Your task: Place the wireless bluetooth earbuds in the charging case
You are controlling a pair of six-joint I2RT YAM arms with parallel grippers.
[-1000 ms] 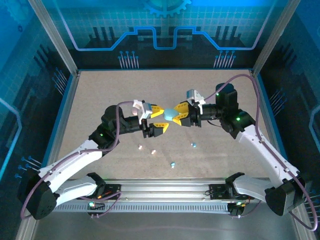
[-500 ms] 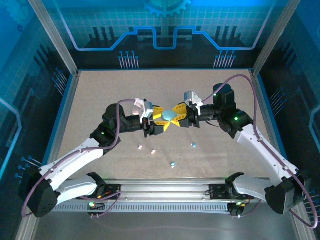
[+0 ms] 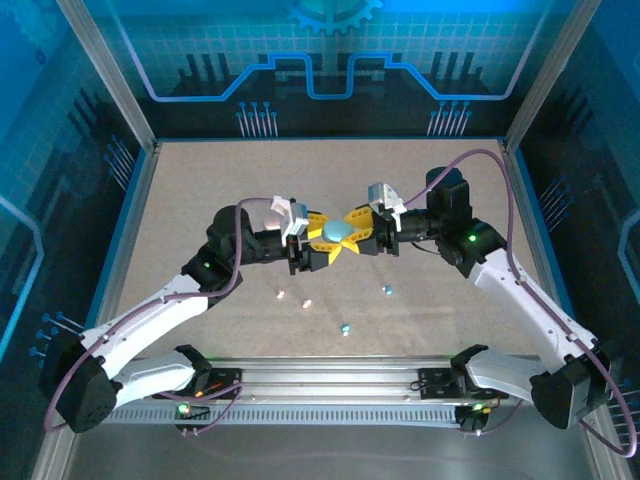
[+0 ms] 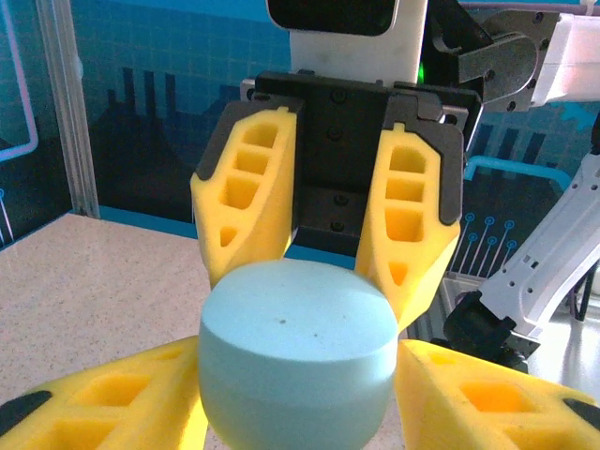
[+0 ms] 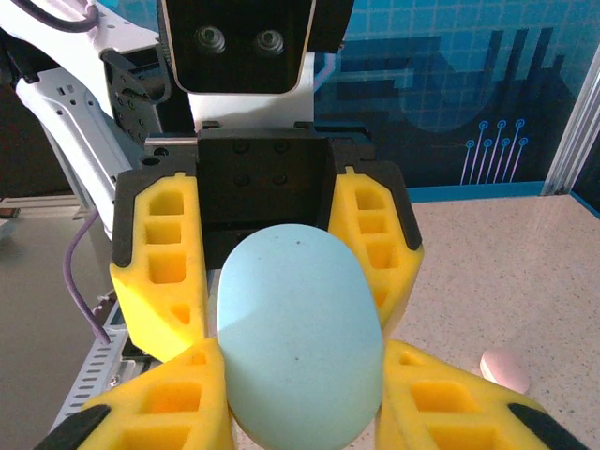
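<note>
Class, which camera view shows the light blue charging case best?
The right wrist view: the charging case appears close, its oval outline nearly whole. In the left wrist view the charging case is cropped at the bottom edge; in the top external view it is a tiny pale patch.

Both arms bend inward, left tool (image 3: pixel 328 243) and right tool (image 3: pixel 349 231) meeting, only the right clamped.

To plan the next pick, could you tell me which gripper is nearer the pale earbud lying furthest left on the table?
Left. The left gripper hangs just beyond and right of the pale earbud; the right gripper sits further right, across the charging case it alone clasps.
</note>
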